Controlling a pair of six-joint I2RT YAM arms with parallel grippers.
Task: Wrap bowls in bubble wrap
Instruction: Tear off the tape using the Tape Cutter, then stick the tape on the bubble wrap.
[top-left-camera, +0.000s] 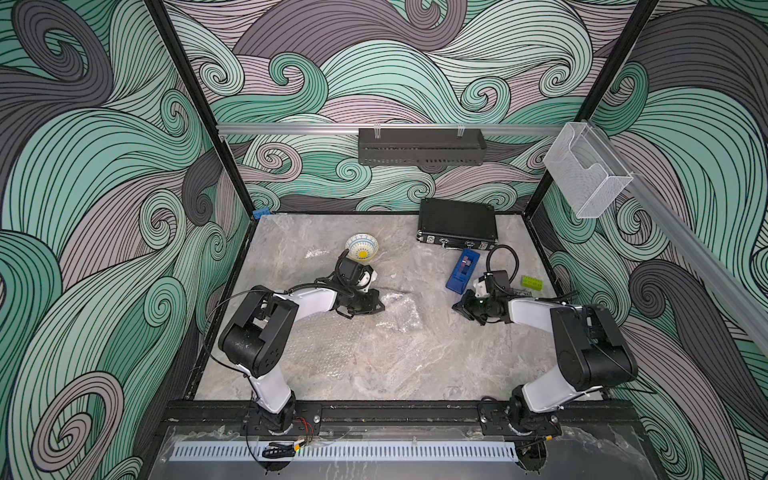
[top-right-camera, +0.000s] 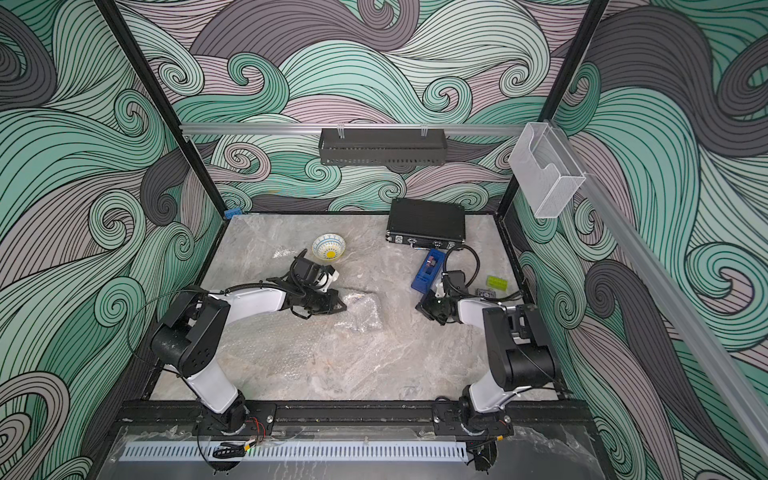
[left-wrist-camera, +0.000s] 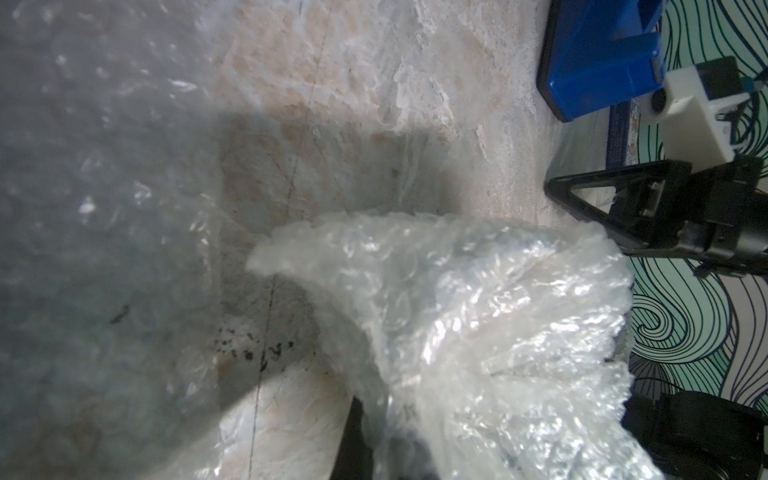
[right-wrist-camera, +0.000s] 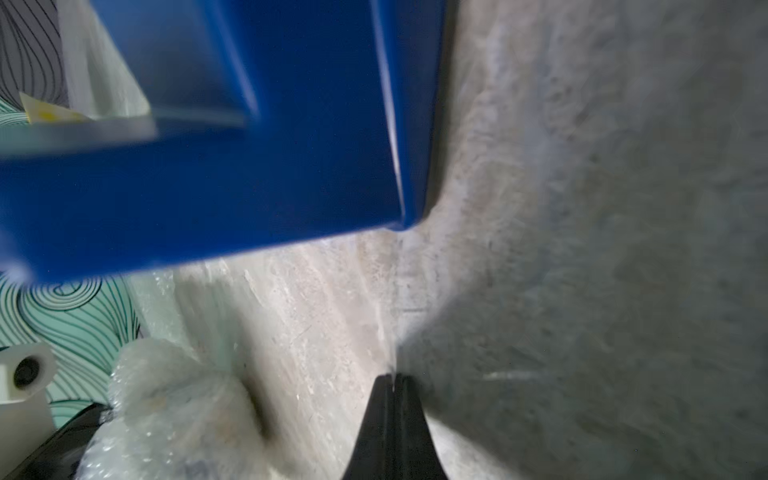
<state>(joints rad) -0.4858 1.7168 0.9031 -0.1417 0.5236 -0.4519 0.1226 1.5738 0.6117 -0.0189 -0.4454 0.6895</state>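
left fingers (top-left-camera: 376, 306): closed on a bunched fold of wrap, low over the bench middle, tips pointing toward the right edge. In the left wrist view the fold billows up over them and hides the pinch itself.
right fingers (right-wrist-camera: 380, 415): pressed together with nothing between them. The right wrist view shows the tips just above bare bench. In both top views they sit right of middle, pointing at the left fingers, with a strip of bench and the lump between the two.
wrap (top-left-camera: 401, 313): clear, crinkled lump at the bench middle, touching the left fingers. A flatter see-through stretch lies from it toward the left edge, under the left arm. Cannot tell whether anything sits inside the lump.
bowl (top-left-camera: 363, 248): pale with a patterned rim and yellow centre, upright, mouth up. It stands toward the far edge, left of middle, just beyond the left wrist and apart from the lump. Uncovered. Cannot tell whether it stands on wrap.
blue box (top-left-camera: 462, 270): lies flat right of middle, just beyond the right fingers.
black case (top-left-camera: 457, 224): closed and flat at the far edge, toward the far right corner, near the blue box's far end.
green block (top-left-camera: 532, 282): by the right edge, beside the right wrist.
bench (top-left-camera: 415, 374): grey marbled top.
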